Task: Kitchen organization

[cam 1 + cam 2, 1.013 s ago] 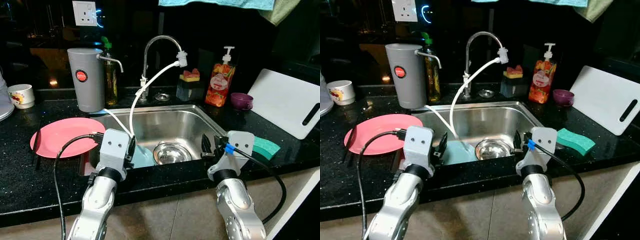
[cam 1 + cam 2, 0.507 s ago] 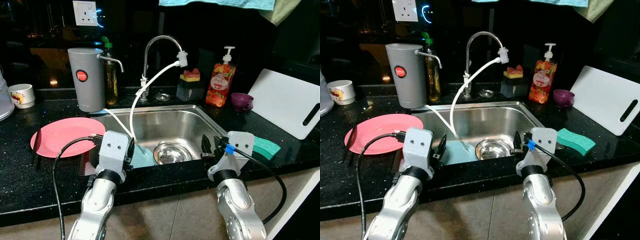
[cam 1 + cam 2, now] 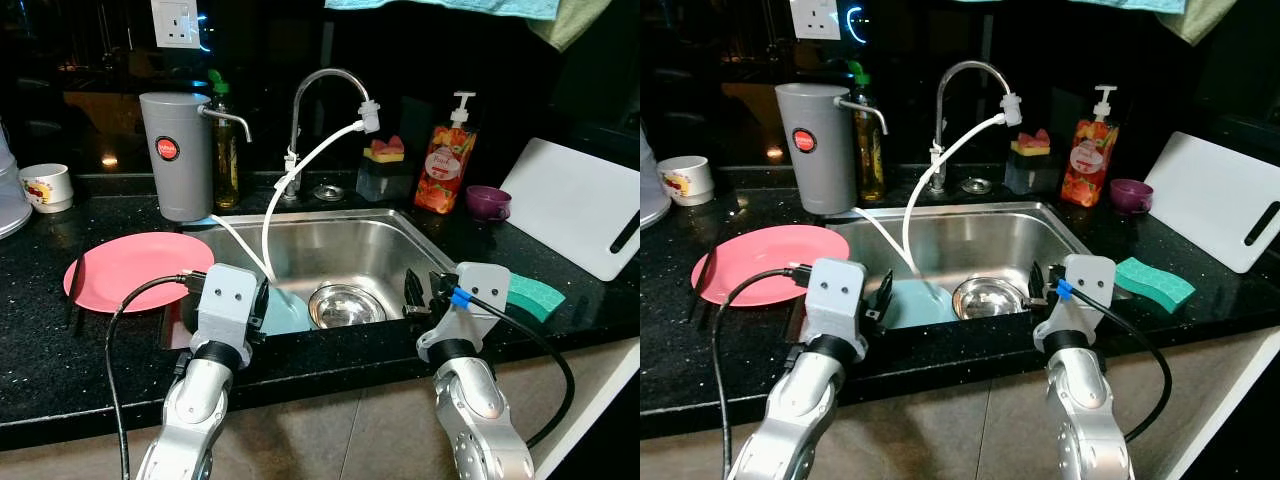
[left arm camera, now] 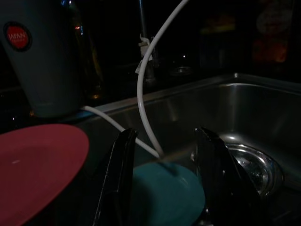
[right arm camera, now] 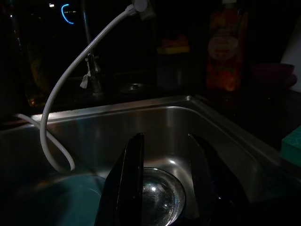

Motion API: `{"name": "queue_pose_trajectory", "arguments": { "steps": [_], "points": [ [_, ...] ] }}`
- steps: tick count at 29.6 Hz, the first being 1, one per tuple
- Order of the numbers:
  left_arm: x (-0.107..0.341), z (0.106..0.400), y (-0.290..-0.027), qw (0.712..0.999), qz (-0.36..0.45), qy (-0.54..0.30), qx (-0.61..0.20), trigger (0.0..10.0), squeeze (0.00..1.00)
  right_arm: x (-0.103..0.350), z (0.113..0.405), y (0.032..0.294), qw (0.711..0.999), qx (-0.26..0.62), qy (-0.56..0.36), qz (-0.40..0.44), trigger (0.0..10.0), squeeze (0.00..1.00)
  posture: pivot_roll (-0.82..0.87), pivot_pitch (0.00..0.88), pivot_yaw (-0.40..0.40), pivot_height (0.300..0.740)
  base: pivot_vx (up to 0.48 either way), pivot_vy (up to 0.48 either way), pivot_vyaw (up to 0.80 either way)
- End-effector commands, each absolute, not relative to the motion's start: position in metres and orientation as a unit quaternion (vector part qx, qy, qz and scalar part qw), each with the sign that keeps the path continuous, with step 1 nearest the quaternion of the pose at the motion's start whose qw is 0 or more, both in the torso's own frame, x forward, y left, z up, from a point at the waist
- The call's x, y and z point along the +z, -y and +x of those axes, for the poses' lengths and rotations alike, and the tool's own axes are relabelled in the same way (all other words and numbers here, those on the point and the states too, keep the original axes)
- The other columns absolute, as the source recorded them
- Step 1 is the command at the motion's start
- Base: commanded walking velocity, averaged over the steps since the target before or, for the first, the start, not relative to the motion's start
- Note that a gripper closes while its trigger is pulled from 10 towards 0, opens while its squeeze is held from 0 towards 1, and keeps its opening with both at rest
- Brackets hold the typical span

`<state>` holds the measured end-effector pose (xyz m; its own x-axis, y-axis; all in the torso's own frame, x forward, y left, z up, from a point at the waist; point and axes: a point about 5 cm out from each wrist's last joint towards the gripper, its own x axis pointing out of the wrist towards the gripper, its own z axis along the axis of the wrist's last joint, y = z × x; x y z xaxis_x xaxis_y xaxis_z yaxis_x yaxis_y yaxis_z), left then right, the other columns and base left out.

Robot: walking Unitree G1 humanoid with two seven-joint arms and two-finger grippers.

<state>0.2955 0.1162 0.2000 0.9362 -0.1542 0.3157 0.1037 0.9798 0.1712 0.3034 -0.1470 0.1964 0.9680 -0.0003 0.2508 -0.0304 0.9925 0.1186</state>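
Note:
A steel sink (image 3: 390,232) holds a steel bowl (image 3: 345,305) and a teal plate (image 3: 285,315) at its near left. A pink plate (image 3: 135,270) lies on the black counter left of the sink. A green sponge (image 3: 532,296) lies on the counter to the right. My left gripper (image 4: 165,134) hovers open over the sink's front left edge, above the teal plate (image 4: 164,195). My right gripper (image 5: 167,137) is open over the front right edge, with the steel bowl (image 5: 160,195) just beyond it. Neither gripper holds anything.
A faucet (image 3: 325,85) with a white hose (image 3: 300,170) stands behind the sink. A grey canister (image 3: 177,155) and a cup (image 3: 45,188) stand at the back left. A soap bottle (image 3: 445,170), purple bowl (image 3: 488,203) and white cutting board (image 3: 580,205) are at the right.
The whole picture has shifted slightly, so the camera moved. Both arms and the things in the sink stay where they were.

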Motion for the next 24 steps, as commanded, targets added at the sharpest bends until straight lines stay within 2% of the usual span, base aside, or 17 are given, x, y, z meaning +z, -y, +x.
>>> {"name": "queue_pose_trajectory", "arguments": {
  "steps": [1,24],
  "points": [
    [0.2016,0.2977,-0.1169,0.980,0.081,0.167,-0.066,10.0,0.00,0.1965,0.3007,0.1445,0.990,0.013,0.126,0.057,10.0,0.00,0.09,0.009,-0.070,0.740,0.000,0.000,0.00],
    [0.2026,0.2967,-0.1155,0.979,0.085,0.169,-0.072,10.0,0.00,0.1942,0.3024,0.1449,0.990,0.003,0.124,0.066,10.0,0.00,0.11,0.016,-0.067,0.740,0.000,0.000,0.00]
  ]
}}
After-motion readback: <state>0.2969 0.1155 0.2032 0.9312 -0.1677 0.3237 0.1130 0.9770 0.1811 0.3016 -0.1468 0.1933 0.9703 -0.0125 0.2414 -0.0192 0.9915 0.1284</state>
